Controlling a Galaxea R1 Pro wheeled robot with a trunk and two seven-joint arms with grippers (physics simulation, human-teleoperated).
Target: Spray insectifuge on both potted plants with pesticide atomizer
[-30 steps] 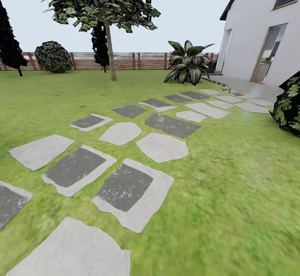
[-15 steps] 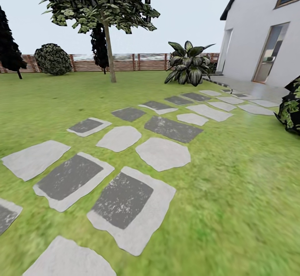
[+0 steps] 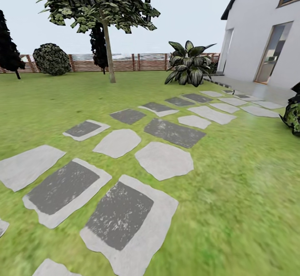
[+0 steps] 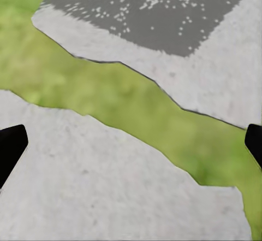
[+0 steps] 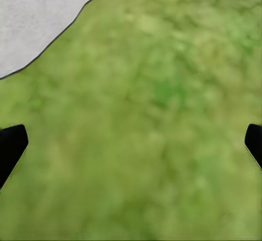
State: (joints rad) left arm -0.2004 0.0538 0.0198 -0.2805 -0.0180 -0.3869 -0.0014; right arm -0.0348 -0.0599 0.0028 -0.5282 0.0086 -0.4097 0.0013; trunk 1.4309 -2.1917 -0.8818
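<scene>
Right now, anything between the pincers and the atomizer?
Can't judge: I see no atomizer. Ahead lie open lawn and flat stepping stones toward the fence. Left pincer and right pincer hang open over ground.

A green lawn (image 3: 233, 192) fills most of the frame, crossed from lower left toward the right middle by pale and dark grey stepping stones (image 3: 163, 160). Along the far edge runs a brown slatted fence (image 3: 133, 61), with a leafy tree (image 3: 100, 1) at upper left, a round dark bush (image 3: 51, 59) beside it and a broad-leaved plant (image 3: 189, 64) near centre. At upper right stands a white house (image 3: 258, 21) with a glazed door (image 3: 273, 53), under a pale, evenly lit sky (image 3: 187, 13).
</scene>
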